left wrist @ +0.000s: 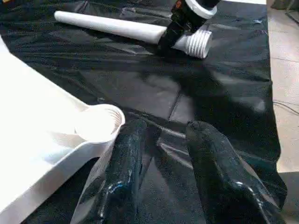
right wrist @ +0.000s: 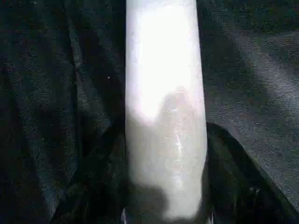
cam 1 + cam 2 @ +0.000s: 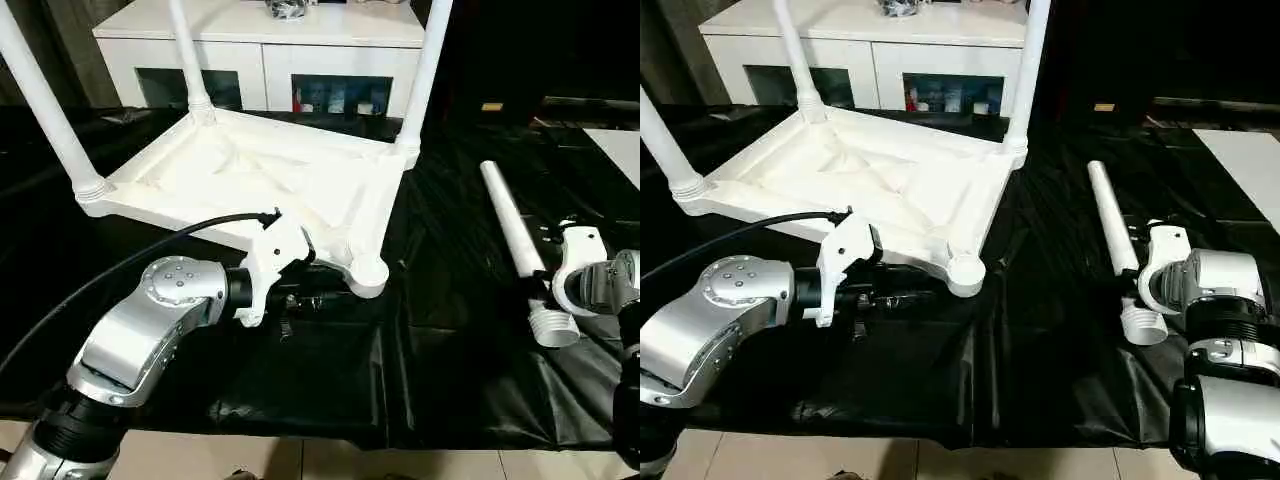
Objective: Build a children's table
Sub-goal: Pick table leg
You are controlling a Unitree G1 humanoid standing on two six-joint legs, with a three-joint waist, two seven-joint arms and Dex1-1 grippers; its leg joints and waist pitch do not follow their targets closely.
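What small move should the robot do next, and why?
Probably lift the loose leg: the right gripper straddles it near its threaded end, three legs already stand in the tabletop, and the near corner socket is empty.

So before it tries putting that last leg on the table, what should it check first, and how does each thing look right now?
1. Three legs already standing in the tabletop: ok.
2. Near corner socket empty and open for the leg: ok.
3. Loose leg lying on the black sheet with the right gripper around it near the ribbed end: ok.
4. Firm hold on the leg: cannot tell.
5. Left gripper open, beside the socket, holding nothing: ok.
6. Tabletop steadied against tipping: not ok.
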